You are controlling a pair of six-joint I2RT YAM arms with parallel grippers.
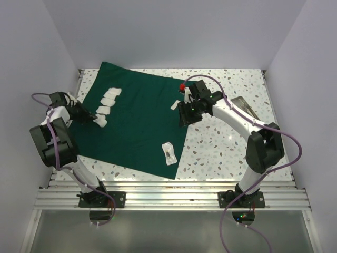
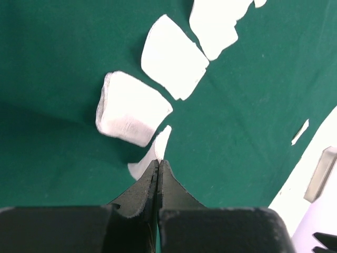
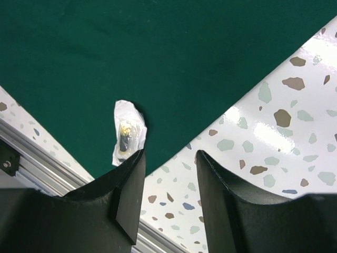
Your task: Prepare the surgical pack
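Left gripper (image 2: 158, 164): fingers pressed together, pinching corner of white pad (image 2: 162, 139); sits over left part of cloth.
Right gripper (image 3: 169, 161): fingers apart w/ clear gap, nothing btwn them; hangs above cloth's right edge and speckled surface (image 3: 274, 132).
Cloth (image 1: 142, 124): dark green, squarish, spread flat on surface, turned at an angle, left of centre; one corner reaches toward back wall.
Other pads (image 2: 171, 55): four, white, in a row on cloth beyond pinched pad, running toward far-left corner; closest one just beside it.
Packet (image 1: 168, 153): pale wrapper w/ small item inside, lying on cloth near its right edge, toward arm bases.
Scrap (image 1: 174, 105): small white piece at cloth's right edge, next to right gripper.
Tray (image 1: 246, 107): metal, on surface at right, partly hidden behind right arm.
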